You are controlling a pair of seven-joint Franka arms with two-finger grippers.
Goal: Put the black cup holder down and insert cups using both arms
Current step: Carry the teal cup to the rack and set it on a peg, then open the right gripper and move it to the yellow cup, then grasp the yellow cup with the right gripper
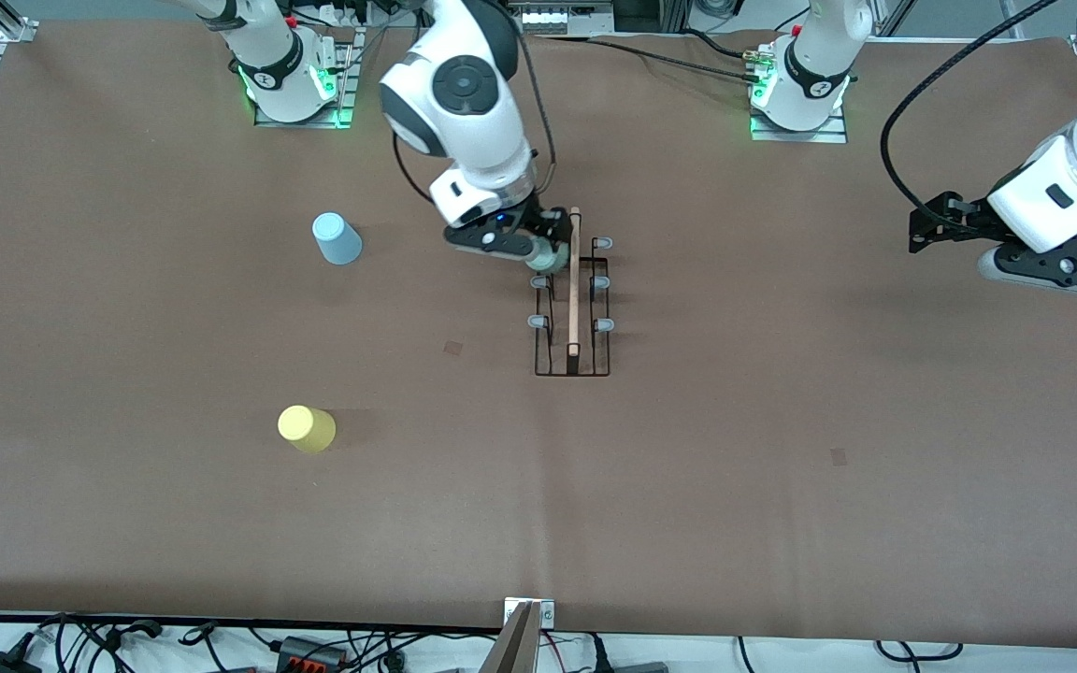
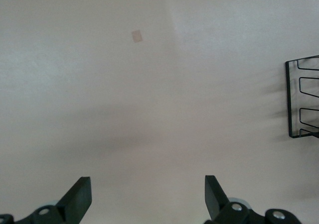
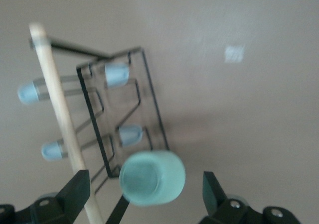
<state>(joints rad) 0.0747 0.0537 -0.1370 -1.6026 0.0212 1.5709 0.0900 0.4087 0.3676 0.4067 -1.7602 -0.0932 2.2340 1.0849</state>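
The black cup holder [image 1: 573, 304] stands mid-table, its long axis and wooden handle [image 1: 574, 278] running toward the front camera. The right gripper [image 1: 538, 245] hovers over the rack's end nearest the robot bases, fingers spread and apart from the grey-green cup [image 3: 152, 177] seated on a peg; 2 cups, blue [image 1: 337, 238] and yellow [image 1: 306, 428], lie nearer the right arm. The left gripper [image 2: 148, 196] waits, fingers open, over bare table.

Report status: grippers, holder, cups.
Right gripper open at green cup on black cup holder. Left gripper open, waiting. Blue cup, yellow cup on table.
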